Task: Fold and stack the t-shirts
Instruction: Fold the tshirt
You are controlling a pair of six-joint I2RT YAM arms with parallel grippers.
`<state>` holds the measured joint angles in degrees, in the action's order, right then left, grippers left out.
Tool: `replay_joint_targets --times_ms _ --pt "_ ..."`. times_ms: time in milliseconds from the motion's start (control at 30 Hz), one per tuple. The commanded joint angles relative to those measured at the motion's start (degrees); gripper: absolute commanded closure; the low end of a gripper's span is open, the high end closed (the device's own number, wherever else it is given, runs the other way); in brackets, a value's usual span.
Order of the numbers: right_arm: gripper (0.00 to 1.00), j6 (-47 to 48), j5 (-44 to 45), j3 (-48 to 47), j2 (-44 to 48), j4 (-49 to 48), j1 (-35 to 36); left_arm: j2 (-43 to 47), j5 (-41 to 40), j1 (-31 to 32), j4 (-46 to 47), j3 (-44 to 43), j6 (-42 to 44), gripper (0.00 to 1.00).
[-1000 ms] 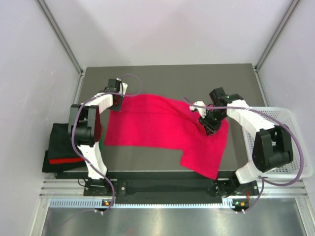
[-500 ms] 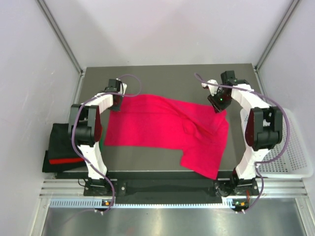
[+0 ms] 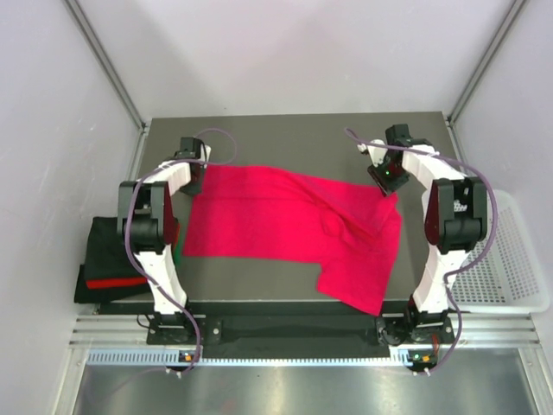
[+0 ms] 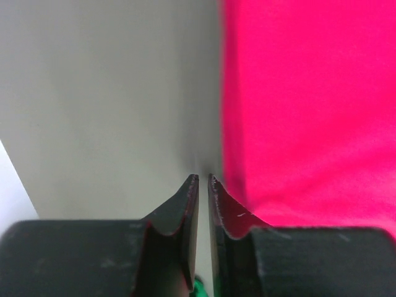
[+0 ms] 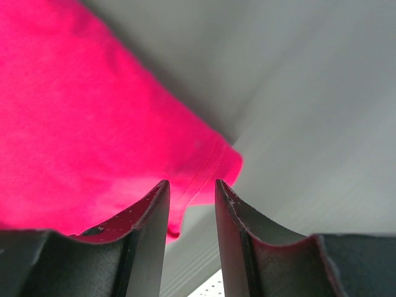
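Tool on the left (image 4: pixel 202 179) has slid left, tips together, shirt (image 3: pixel 285 220) just beside it; right tool (image 5: pixel 190 184), tips apart, faces the shirt's corner.

The flat shirt (image 3: pixel 289 229) lies on the table (image 3: pixel 294 134). The left gripper (image 3: pixel 191 170) is at the shirt's far left corner. The right gripper (image 3: pixel 387 175) is at its far right corner. The folded pile (image 3: pixel 108 259) lies left of the shirt, and the basket (image 3: pixel 510 277) stands to its right.
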<state>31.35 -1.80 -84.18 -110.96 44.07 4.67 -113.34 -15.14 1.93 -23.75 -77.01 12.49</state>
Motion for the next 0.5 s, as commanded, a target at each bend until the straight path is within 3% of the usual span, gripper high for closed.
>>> replay_joint_targets --times_ms 0,200,300,400,467 --pt "0.64 -1.30 3.10 -3.79 -2.32 -1.80 -0.80 -1.70 0.62 -3.50 -2.61 -4.45 -1.33 0.81" --pt "0.62 -2.44 4.09 -7.74 -6.72 -1.36 -1.85 -4.16 6.07 -6.58 -6.22 -10.33 -3.61 0.75" --pt "0.61 -2.61 4.09 -8.89 -8.13 -1.79 -2.55 -7.23 12.57 -8.95 -10.08 -16.12 -5.98 0.70" --pt "0.61 -3.14 2.07 -11.26 -10.67 0.12 -3.17 -11.89 23.63 -11.76 -15.88 -23.58 -8.17 0.66" --pt "0.69 -3.75 -0.56 -13.02 -12.26 2.32 -3.96 -14.62 33.36 -12.92 -20.34 -27.21 -9.23 0.66"
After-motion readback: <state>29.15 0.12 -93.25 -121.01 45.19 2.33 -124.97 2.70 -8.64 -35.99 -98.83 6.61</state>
